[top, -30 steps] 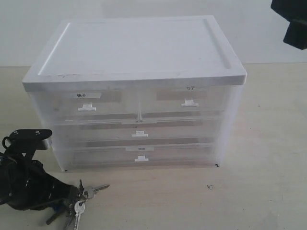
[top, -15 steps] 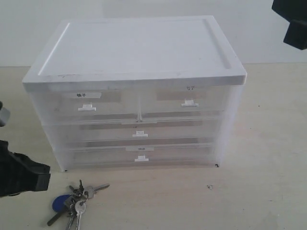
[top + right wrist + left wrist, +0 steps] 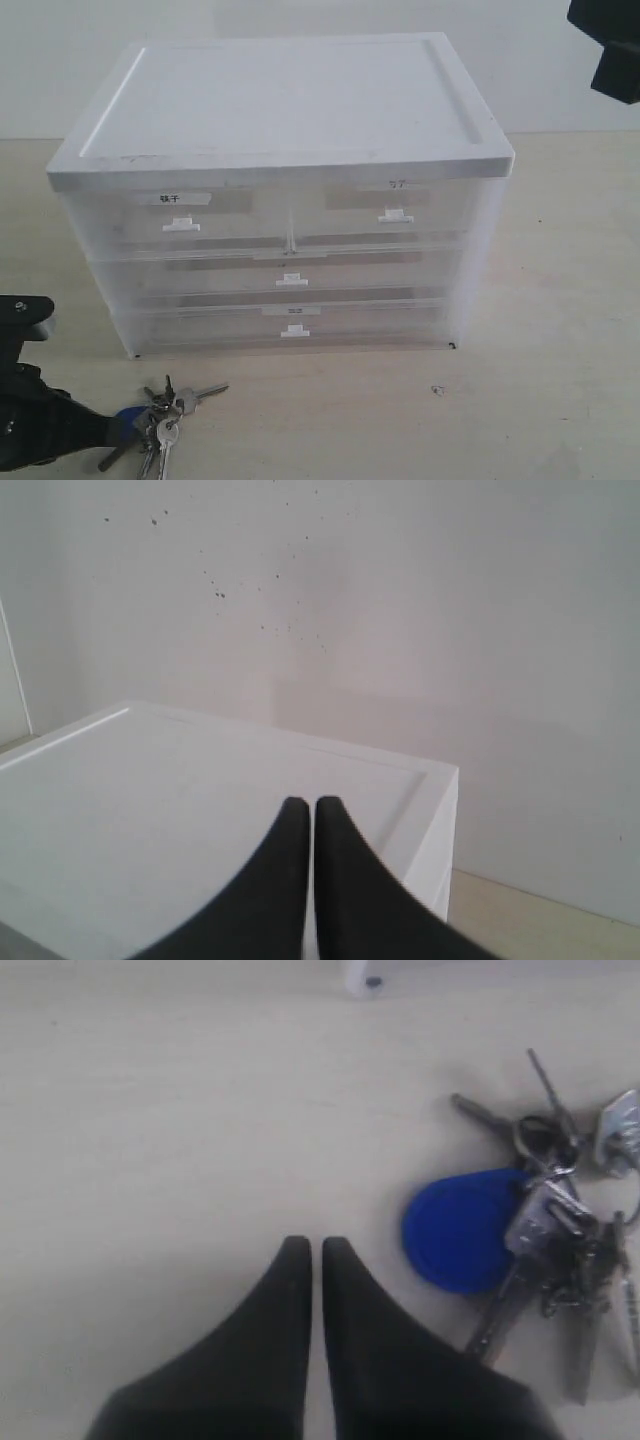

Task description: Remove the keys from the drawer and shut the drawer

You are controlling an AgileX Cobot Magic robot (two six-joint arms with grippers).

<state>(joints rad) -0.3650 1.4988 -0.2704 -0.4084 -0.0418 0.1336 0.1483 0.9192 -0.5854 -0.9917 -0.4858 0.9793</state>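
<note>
The keys (image 3: 160, 415), a silver bunch with a round blue fob (image 3: 462, 1228), lie on the table in front of the drawer unit's left corner. My left gripper (image 3: 312, 1246) hangs just above the table beside the fob, shut, with nothing between its fingers. In the exterior view it is the black shape (image 3: 90, 430) at the bottom left, its tip right by the keys. The drawer (image 3: 295, 322), the lowest full-width one with a label strip, sits pushed in flush. My right gripper (image 3: 312, 803) is shut and empty, high off the unit's front right.
The white drawer unit (image 3: 280, 100) stands mid-table, with two half-width labelled drawers on top and two full-width drawers (image 3: 290, 272) below them. The right arm (image 3: 610, 45) hangs at the top right. Bare table lies to the right of the unit.
The left arm was over the keys a second ago, drew back to the left, and now sits low beside them. The keys have stayed put, and the blue fob is uncovered.
</note>
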